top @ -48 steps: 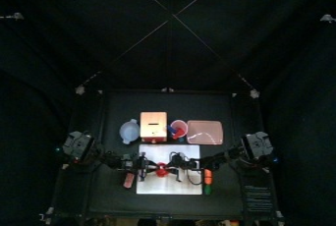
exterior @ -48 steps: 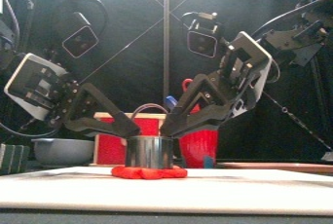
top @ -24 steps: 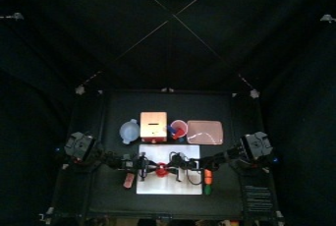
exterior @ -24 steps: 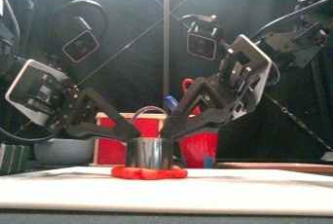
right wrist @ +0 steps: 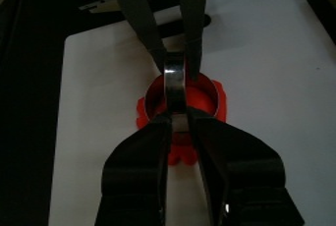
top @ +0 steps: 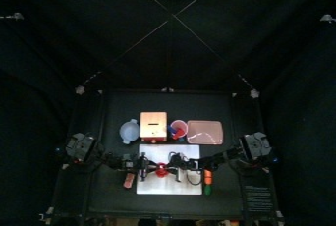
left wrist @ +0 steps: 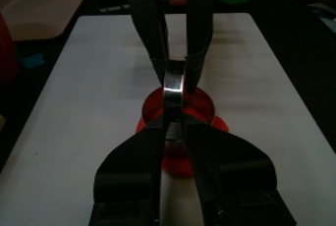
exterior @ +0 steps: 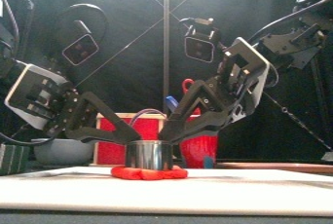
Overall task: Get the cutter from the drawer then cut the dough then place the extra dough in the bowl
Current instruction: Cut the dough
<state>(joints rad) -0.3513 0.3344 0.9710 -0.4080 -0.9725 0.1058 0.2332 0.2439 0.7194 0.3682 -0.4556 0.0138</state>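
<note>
The fingers (left wrist: 132, 166) of the left gripper (left wrist: 171, 124) are partly open, gripping the cutter's arched handle by its edges at its left end with the width of the metal strip between them; the fingers (right wrist: 141, 161) of the right gripper (right wrist: 178, 119) are likewise held apart by the strip, gripping the right end of the same handle, so that the two pairs of tips face each other across the ring without touching; the left one slopes down from the left and the right one from the right, and they meet low over the middle of the table (top: 112, 196); the cutter, a round band of bright metal, stands upright on the dough (exterior: 147, 173), its foot ringed by a low, lumpy band of red; seen from the wrists, the dough spreads wider than the ring on every side; the dough lies flat on the white cutting board (top: 188, 157), about at its middle, and the board sits toward the near edge of the table; behind the board, along its far side, stand four things in a row: the blue-grey bowl (top: 129, 130) farthest left, the pale wooden box (top: 153, 124) with its red drawer front just right of it, the red cup (top: 179, 128) beside the box, and the flat pink tray (top: 206, 131) farthest right; whether the drawer stands open I cannot tell.
</note>
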